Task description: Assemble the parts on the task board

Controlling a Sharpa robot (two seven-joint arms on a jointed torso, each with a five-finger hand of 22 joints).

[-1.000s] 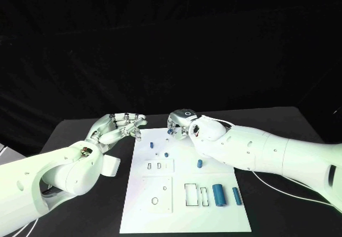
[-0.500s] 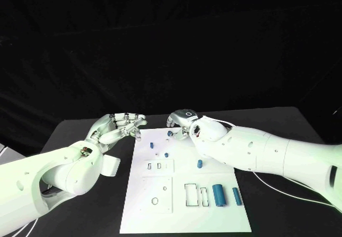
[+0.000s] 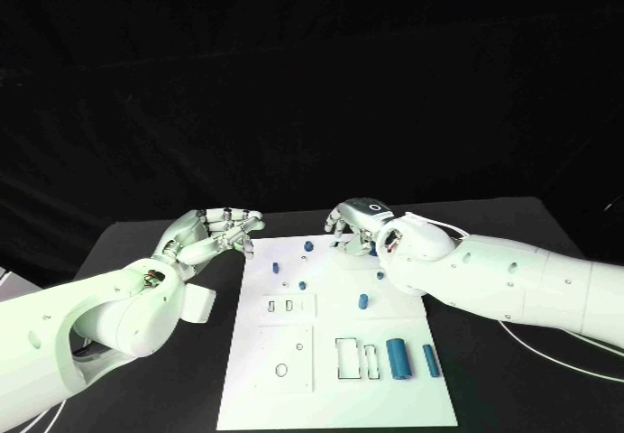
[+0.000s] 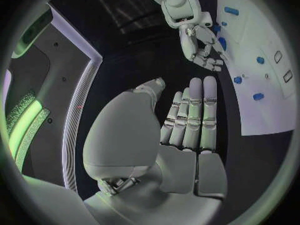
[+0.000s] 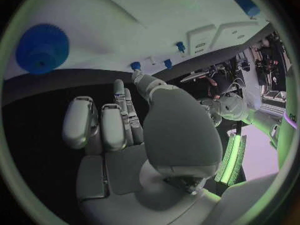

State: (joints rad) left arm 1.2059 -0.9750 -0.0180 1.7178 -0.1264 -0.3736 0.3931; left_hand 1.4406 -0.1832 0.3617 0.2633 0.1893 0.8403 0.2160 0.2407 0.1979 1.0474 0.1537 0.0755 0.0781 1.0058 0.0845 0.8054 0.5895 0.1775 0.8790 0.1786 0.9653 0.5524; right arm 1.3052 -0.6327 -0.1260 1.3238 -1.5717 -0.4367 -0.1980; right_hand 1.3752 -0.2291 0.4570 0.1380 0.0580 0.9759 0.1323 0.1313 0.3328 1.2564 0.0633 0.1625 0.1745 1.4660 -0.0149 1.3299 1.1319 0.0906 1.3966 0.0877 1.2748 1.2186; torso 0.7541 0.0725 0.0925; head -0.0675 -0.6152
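While the task board (image 3: 332, 361) lies mid-counter (image 3: 520, 225), nine blue parts (image 3: 398, 358) show on it: six small ones near its far end, three larger by the near right edge. Left hand (image 3: 208, 233) hovers off the far left corner, right hand (image 3: 358, 225) over the far edge, both with fingers curled, holding nothing

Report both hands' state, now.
Left hand: open, holding nothing.
Right hand: open, fingers over the task board's far edge, holding nothing.
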